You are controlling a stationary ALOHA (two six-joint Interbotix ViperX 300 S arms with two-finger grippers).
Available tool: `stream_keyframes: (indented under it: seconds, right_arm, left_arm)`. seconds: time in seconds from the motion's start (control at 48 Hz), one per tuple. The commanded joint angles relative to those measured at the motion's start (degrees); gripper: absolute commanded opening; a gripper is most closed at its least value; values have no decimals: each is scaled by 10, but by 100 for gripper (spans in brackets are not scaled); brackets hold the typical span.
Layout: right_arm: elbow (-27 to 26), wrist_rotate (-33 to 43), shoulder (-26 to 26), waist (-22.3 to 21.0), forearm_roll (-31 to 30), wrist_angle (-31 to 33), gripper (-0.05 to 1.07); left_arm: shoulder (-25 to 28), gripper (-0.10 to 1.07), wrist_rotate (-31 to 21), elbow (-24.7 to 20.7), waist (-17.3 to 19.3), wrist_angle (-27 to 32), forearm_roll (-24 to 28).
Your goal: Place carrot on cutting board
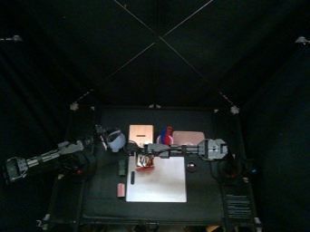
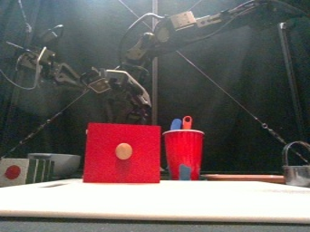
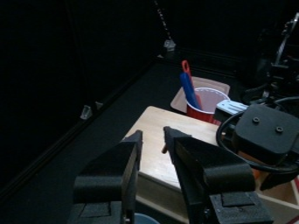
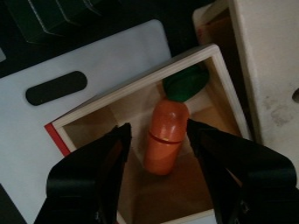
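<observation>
An orange carrot with a green top lies in an open wooden box that has a red side. My right gripper hangs over the box, open, one jaw on each side of the carrot with a gap on both sides. The white cutting board, with its handle slot, lies partly under the box. From above, the cutting board sits at the table's front middle, and the right gripper is at its back left corner. My left gripper hovers nearby, open and holding nothing.
A red cup holding a blue and a red utensil stands behind the board, also seen as the red cup beside the red box. The right arm's wrist is close to the left gripper. A small dark object lies left of the board.
</observation>
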Motion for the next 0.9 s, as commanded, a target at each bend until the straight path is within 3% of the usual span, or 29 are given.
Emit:
stream_keyframes:
  seconds: [0.0, 0.875]
  right_arm:
    - [-4, 10, -32, -4, -4, 4, 88]
    - [11, 41, 7, -10, -11, 7, 88]
  left_arm:
    - [1, 70, 0, -7, 2, -4, -4]
    - [1, 70, 0, -7, 2, -4, -4]
